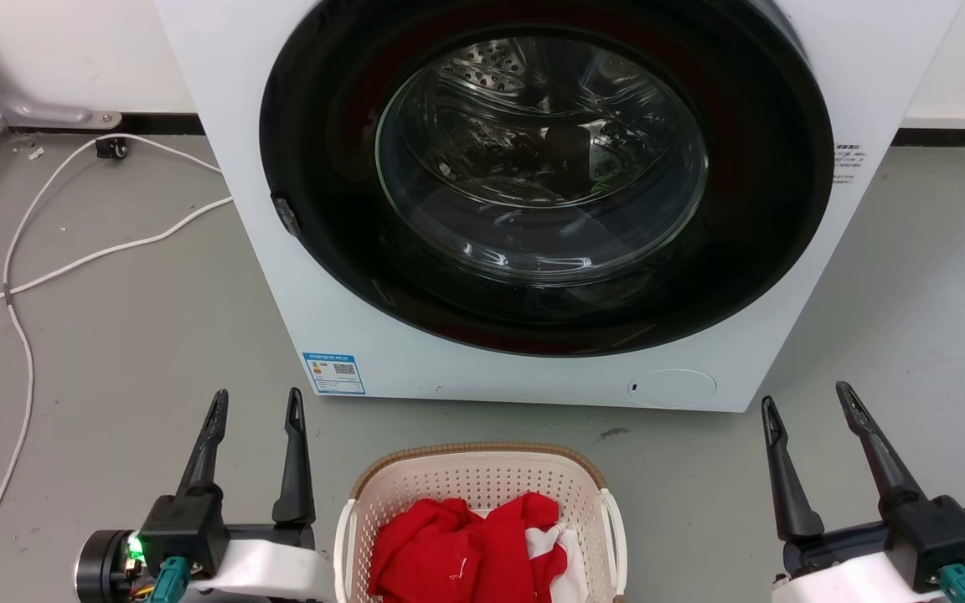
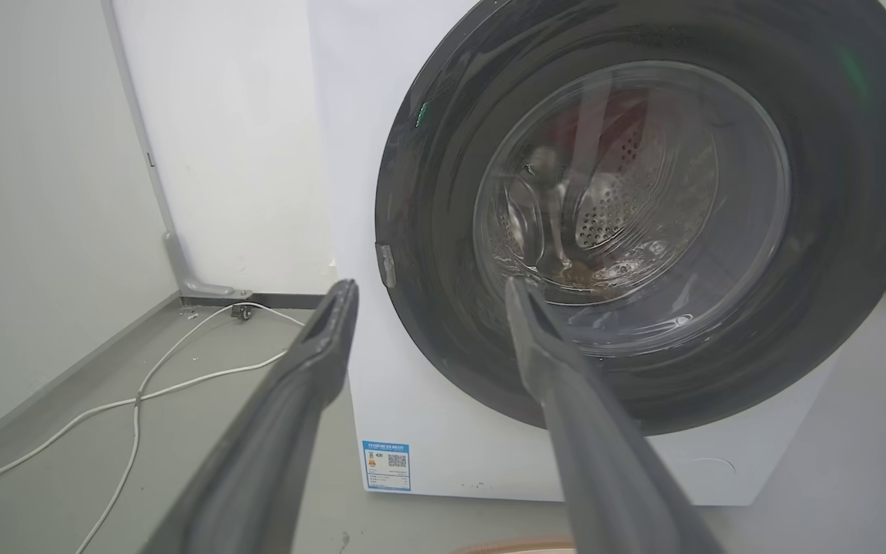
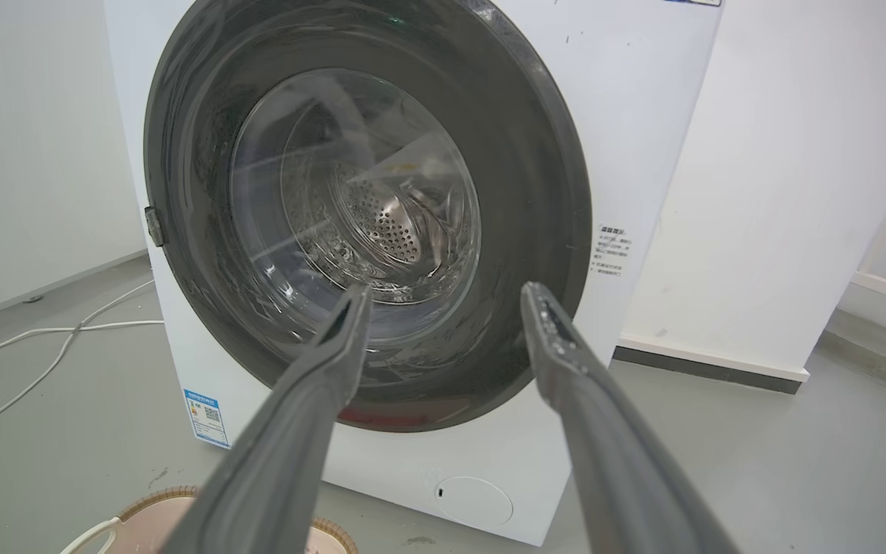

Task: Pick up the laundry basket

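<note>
The laundry basket [image 1: 482,484] sits on grey floor [image 1: 131,335] before the washing machine [image 1: 365,335].

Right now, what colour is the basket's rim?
The basket rim is brown; head view shows it best.

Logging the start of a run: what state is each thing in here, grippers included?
laundry basket: on the floor, upright, ungripped, holding red clothes.
washing machine door: shut.
left gripper: open, empty.
right gripper: open, empty.
white cable: loose on the floor.
</note>
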